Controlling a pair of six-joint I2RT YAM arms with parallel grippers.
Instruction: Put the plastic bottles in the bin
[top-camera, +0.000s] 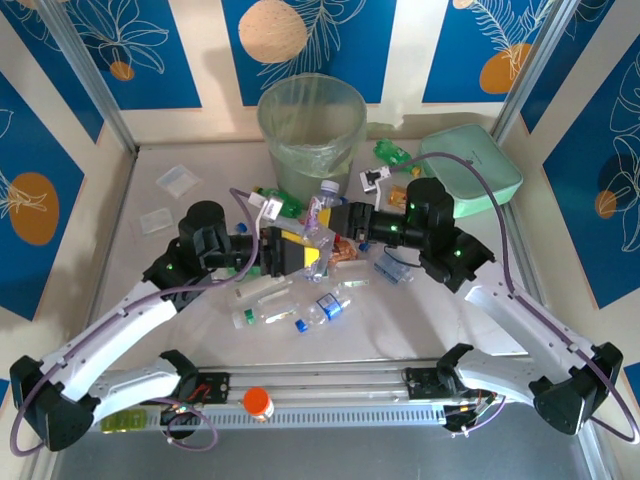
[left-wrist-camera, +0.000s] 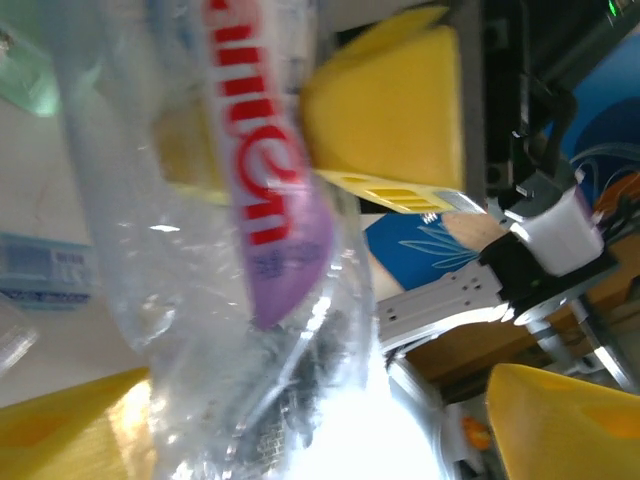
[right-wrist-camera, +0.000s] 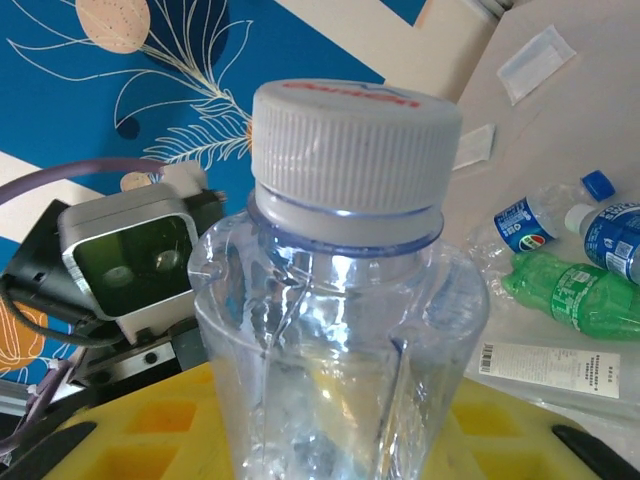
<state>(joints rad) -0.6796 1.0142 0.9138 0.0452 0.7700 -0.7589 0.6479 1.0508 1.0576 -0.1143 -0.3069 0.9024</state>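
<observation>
A clear bottle (top-camera: 322, 205) with a white cap and a purple-and-red label hangs over the table's middle, between both grippers. My right gripper (top-camera: 337, 224) is shut on its upper body; in the right wrist view the bottle (right-wrist-camera: 350, 180) rises from between the yellow fingers (right-wrist-camera: 120, 435) of that gripper (right-wrist-camera: 330, 445). My left gripper (top-camera: 312, 243) has its yellow fingers (left-wrist-camera: 390, 110) on either side of the same bottle (left-wrist-camera: 270, 180); whether they press it is unclear. The bin (top-camera: 311, 125) stands behind, at the back centre. More plastic bottles (top-camera: 328, 305) lie below.
A mint-green lidded box (top-camera: 470, 165) sits at the back right, with a green bottle (top-camera: 392, 153) beside it. Flat clear packets (top-camera: 178, 178) lie at the back left. Blue-labelled (right-wrist-camera: 530, 215) and green (right-wrist-camera: 575, 295) bottles lie on the table. An orange-capped item (top-camera: 258, 402) rests on the front rail.
</observation>
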